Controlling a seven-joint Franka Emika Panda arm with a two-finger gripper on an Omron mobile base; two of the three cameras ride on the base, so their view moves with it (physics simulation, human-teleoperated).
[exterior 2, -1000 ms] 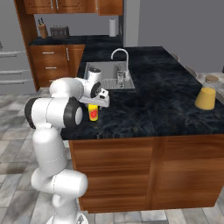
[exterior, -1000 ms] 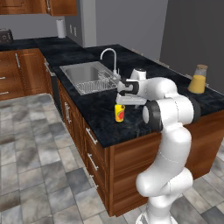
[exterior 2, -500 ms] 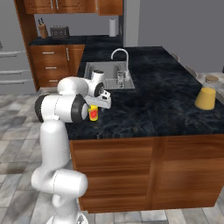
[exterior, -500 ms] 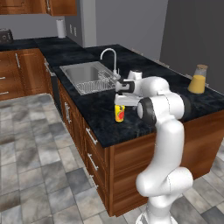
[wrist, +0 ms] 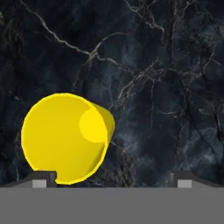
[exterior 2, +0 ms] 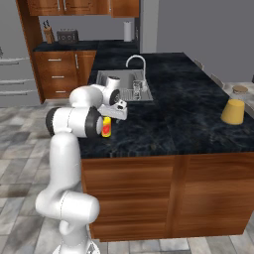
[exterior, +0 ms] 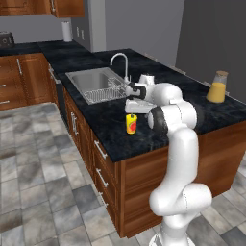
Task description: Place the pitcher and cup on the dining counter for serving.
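Cup [exterior: 131, 123] stands upright on the dining desk [exterior: 115, 132], near its front edge, just below the gripper [exterior: 133, 102]. Jaws are spread full wide and hold nothing. From the hand camera the cup [wrist: 65, 139] sits off to one side, close to one fingertip [wrist: 43, 178] and not between the two, so judged from this the hand is not centred over it. If the cup is already placed, lift straight up and clear it without clipping the rim. If a regrasp is wanted, shift sideways until the cup is centred, then descend.

Further back: steel sink [exterior: 96, 85] with faucet [exterior: 122, 65], right behind the hand; a wide swing could hit the faucet. Pitcher [exterior: 217, 87] stands far right on the same desk, well apart from the cup, path between them bare. Paper towel roll [exterior: 67, 31] at the far wall.
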